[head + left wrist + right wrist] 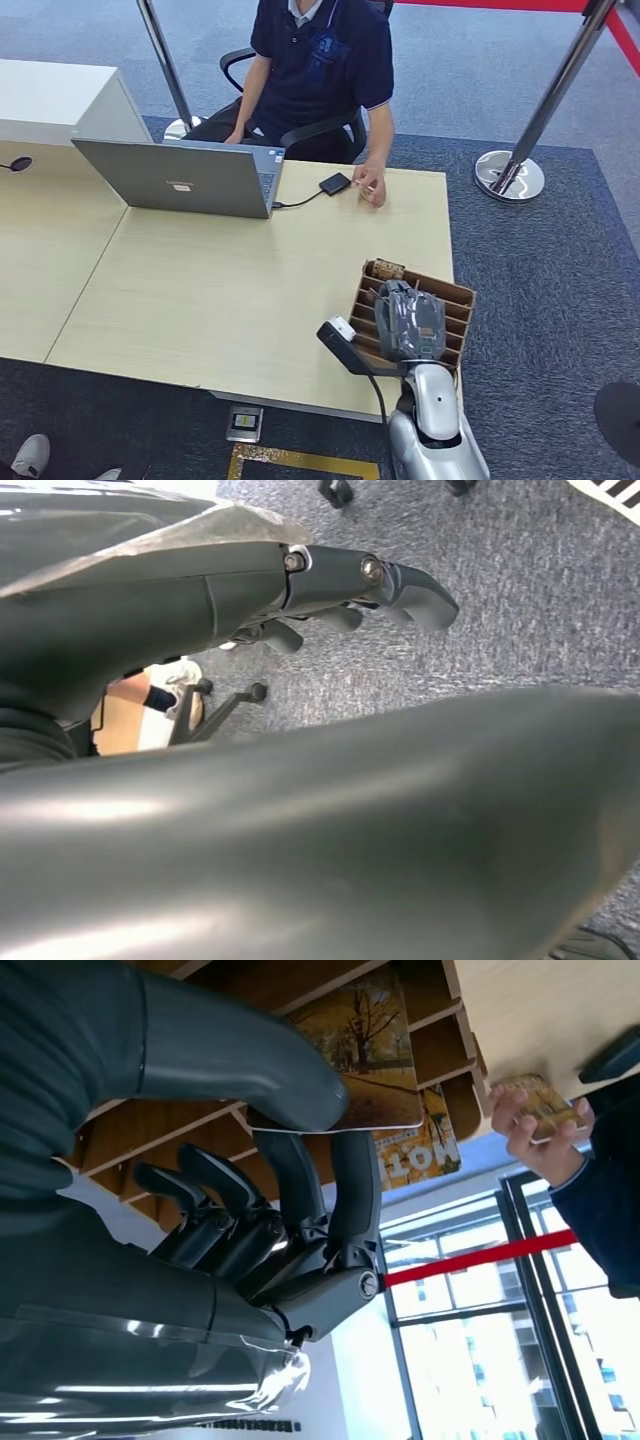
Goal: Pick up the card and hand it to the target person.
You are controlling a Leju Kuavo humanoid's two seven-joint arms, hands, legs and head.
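My right hand (408,320) hovers over a brown slotted card holder (456,297) at the table's near right corner. In the right wrist view, the thumb (249,1060) lies across a card (373,1045) printed with autumn trees, and the fingers (355,1190) press its other side. The pinched card stands among the holder's wooden dividers (151,1125). A second card (419,1145) stands in the slot behind it. The person (321,60) sits across the table, one hand (370,184) resting on it with a small card (540,1110). My left hand (332,590) hangs over grey carpet, holding nothing.
A grey laptop (181,178) stands at the far left of the table (211,290), cabled to a small black device (334,183). A black scanner-like device (343,340) with a cable is mounted on my right arm. Barrier posts (509,175) stand on the carpet beyond.
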